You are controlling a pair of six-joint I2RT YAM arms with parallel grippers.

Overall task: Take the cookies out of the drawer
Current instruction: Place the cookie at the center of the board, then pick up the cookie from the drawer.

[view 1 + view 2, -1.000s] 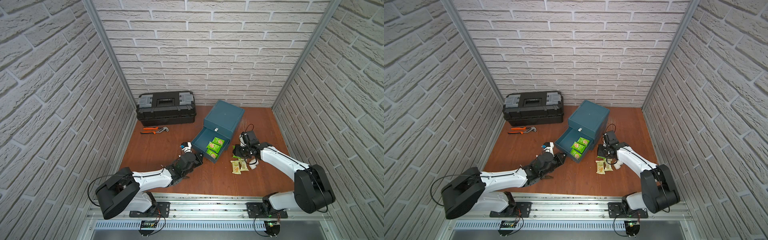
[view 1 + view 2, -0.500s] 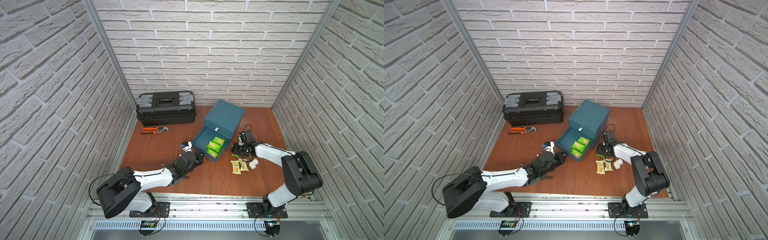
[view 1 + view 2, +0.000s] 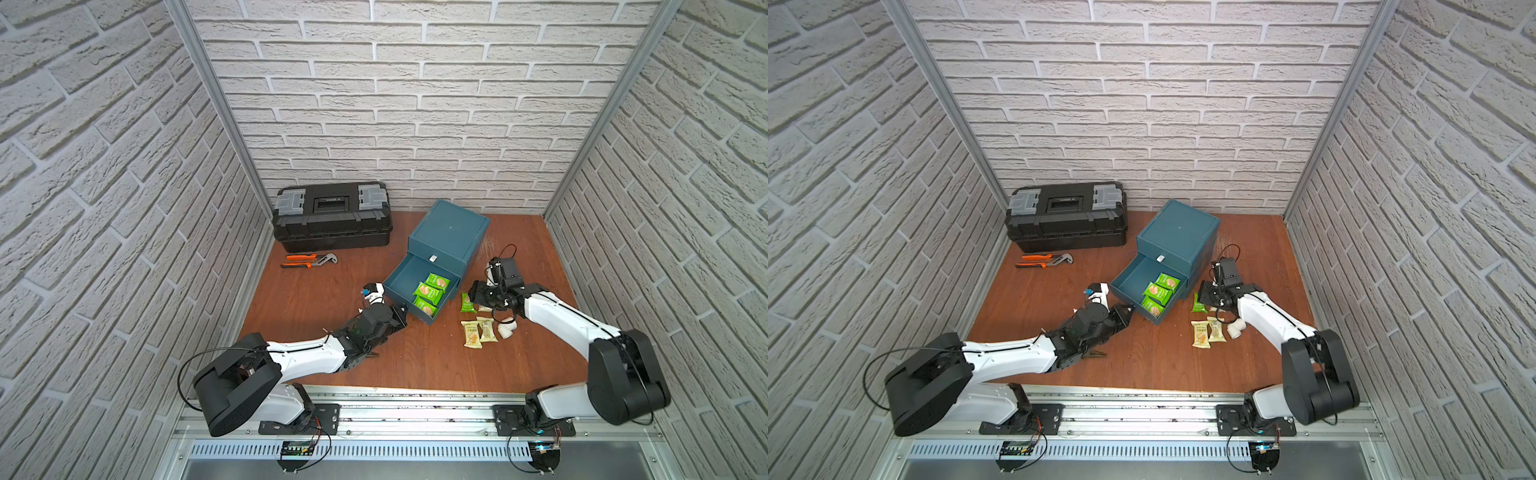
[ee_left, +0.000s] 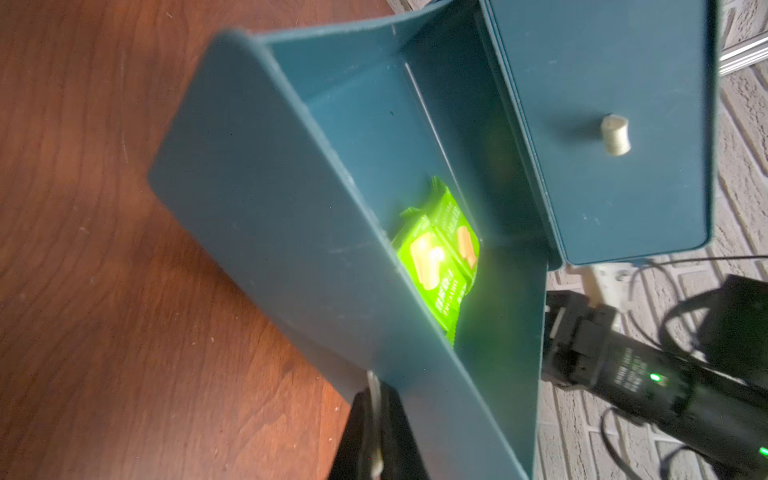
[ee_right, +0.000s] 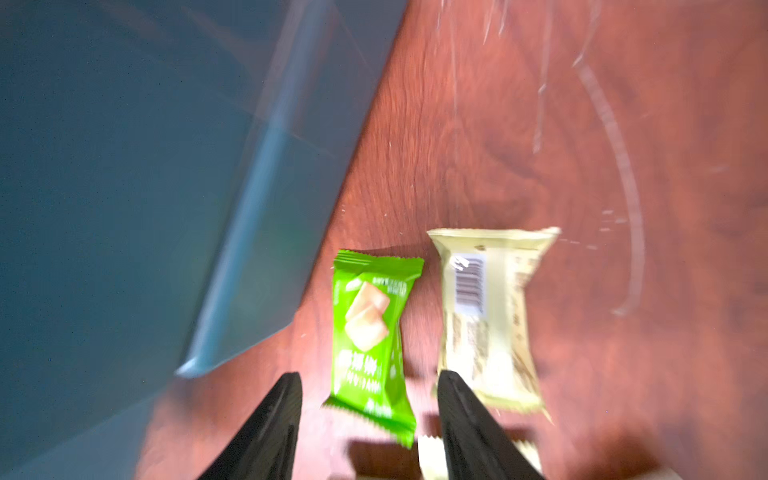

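Three bright green cookies (image 3: 428, 293) (image 3: 1158, 291) lie in the open lower drawer (image 3: 405, 272) of a teal cabinet (image 3: 449, 232). The left wrist view shows them (image 4: 440, 253) deep inside. My left gripper (image 3: 401, 311) (image 4: 376, 386) is shut on the drawer's pale knob at its front. My right gripper (image 3: 476, 293) (image 5: 369, 375) hangs open just right of the drawer. A green packet (image 5: 370, 332) (image 3: 467, 303) lies loose on the table under its jaws, beside a cream one (image 5: 486, 316). Two more cream packets (image 3: 478, 332) (image 3: 1206, 332) lie nearer the front.
A white pipe elbow (image 3: 507, 328) sits right of the cream packets, under the right arm. A black toolbox (image 3: 332, 216) stands at the back left, with orange-handled pliers (image 3: 309, 261) in front of it. Brick walls close in both sides.
The right gripper has opened, and the green packet it carried now lies free on the table by the drawer. The left arm and the drawer have not moved.
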